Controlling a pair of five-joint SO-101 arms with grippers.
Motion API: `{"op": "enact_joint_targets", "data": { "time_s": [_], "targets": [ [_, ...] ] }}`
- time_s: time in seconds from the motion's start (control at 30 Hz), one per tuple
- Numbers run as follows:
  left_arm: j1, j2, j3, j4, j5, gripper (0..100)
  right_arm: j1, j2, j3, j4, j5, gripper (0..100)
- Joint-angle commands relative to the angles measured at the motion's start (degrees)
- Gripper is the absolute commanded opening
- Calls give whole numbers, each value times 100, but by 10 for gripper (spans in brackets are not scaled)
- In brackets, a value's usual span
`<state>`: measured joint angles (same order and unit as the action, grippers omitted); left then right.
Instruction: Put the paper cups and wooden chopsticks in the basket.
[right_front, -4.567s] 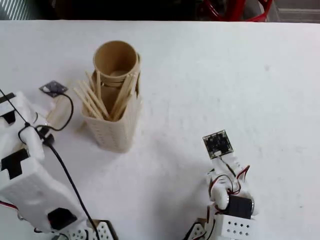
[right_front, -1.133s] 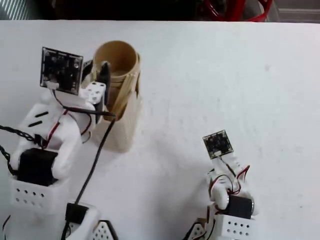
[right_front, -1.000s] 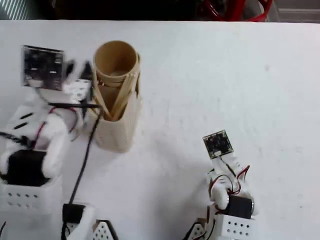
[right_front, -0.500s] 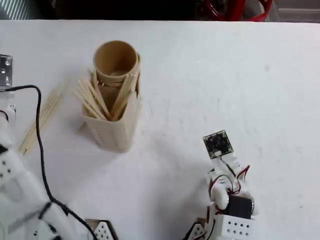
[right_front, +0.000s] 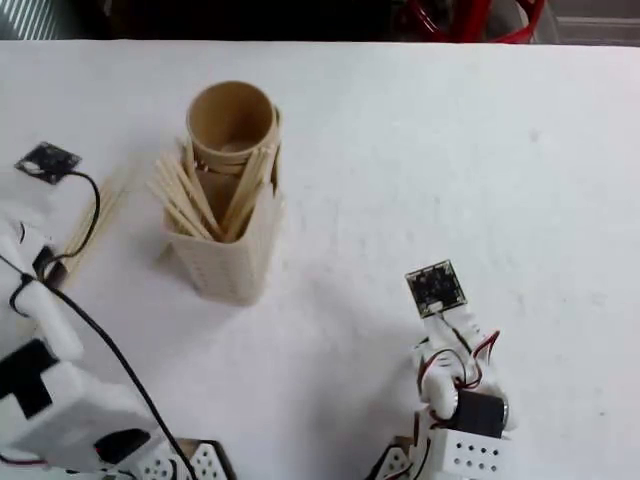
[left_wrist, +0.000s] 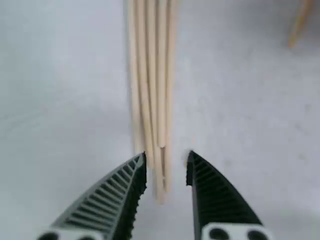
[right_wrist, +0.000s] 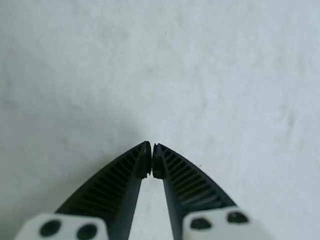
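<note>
Chopsticks (left_wrist: 150, 75) in a loose bundle lie flat on the table (left_wrist: 60, 75). The left gripper (left_wrist: 166, 165) is down at their near end, jaws partly open, with a finger (left_wrist: 125, 192) on each side of the stick tips. The gap is only a little wider than the bundle. As far as the wrist view shows, nothing is clamped yet, and I cannot tell whether the pads touch the wood.

In the high view this bundle (right_front: 95, 215) sits left of the basket (right_front: 235, 265), near it but apart. The left arm (right_front: 45, 400) comes in from the near-left corner.

The basket stands upright, left of centre. A cup (right_front: 232, 120) stands in its far part; whether more cups are nested inside it I cannot tell. A sheaf of sticks (right_front: 190, 195) leans in the near part and fans out over the rim.

The right gripper (right_wrist: 151, 160) is closed tip to tip on nothing, over bare table. The right arm (right_front: 455, 400) is at the near edge, well right of the basket.

The task looks mostly done, with the cup and many sticks already in the basket. The bundle on the table appears to be what is left. It would need to be pinched, lifted and carried right to the basket, and a grip so close to the tips may let the sticks splay or slip.
</note>
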<state>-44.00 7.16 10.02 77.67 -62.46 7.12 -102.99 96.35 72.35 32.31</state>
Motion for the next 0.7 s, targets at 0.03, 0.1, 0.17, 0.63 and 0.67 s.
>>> {"op": "enact_joint_targets", "data": {
  "time_s": [0.03,0.1,0.17,0.63,0.67],
  "targets": [
    [233,629,-844,404,-273,124,22,-40,53,-92,18,19],
    [391,822,-1099,413,44,67,22,-40,53,-92,18,19],
    [567,1024,-1319,387,202,49,22,-40,53,-92,18,19],
    [1086,2264,-2321,-105,1134,135,22,-40,53,-92,18,19],
    [1086,2316,-2330,-202,1178,135,22,-40,53,-92,18,19]
  ]
}}
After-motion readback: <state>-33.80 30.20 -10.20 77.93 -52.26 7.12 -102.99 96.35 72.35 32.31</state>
